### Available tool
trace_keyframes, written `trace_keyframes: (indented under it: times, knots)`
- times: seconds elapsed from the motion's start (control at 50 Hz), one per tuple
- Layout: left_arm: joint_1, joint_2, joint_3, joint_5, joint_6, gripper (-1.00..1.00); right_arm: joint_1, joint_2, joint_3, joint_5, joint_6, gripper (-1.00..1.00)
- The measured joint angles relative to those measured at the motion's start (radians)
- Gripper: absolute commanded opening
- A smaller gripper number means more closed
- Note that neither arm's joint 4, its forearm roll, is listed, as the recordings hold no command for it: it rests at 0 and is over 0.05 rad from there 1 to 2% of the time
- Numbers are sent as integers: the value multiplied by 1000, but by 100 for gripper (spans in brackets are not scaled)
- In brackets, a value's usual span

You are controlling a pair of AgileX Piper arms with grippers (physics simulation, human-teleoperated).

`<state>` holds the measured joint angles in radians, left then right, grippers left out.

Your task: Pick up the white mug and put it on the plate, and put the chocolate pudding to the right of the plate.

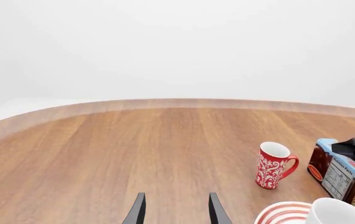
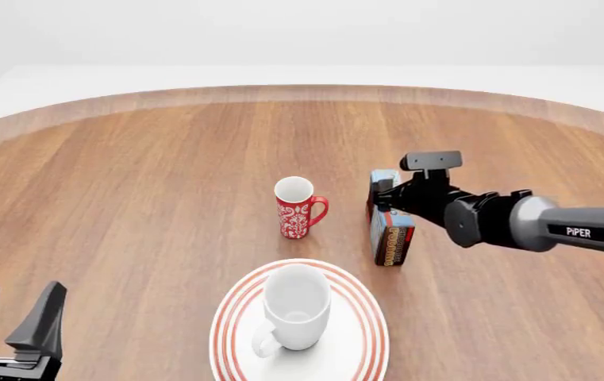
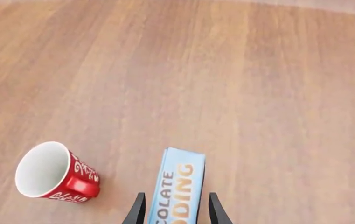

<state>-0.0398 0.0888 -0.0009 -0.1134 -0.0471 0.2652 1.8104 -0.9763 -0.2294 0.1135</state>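
The white mug [image 2: 296,305] stands upright on the plate [image 2: 229,337], handle toward the near left; both also show in the left wrist view, mug [image 1: 339,212] and plate [image 1: 283,213]. The chocolate pudding [image 2: 390,234] stands on edge on the table, right of and just behind the plate. My right gripper [image 2: 384,193] is open with its fingers straddling the top of the box [image 3: 177,186]; I cannot tell whether they touch it. My left gripper [image 2: 18,292] is open and empty at the near left, well away from the plate.
A red mug with a white pattern [image 2: 296,208] stands behind the plate, left of the pudding box, handle toward the box. It also shows in the right wrist view [image 3: 52,172]. The wooden table's curved far edge [image 2: 302,91] runs across the back.
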Motion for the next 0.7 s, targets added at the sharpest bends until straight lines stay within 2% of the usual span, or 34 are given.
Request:
trace_keyframes:
  times: [0.7]
  knots:
    - [1, 1, 0, -1, -1, 100, 8, 31, -16, -3, 4, 100]
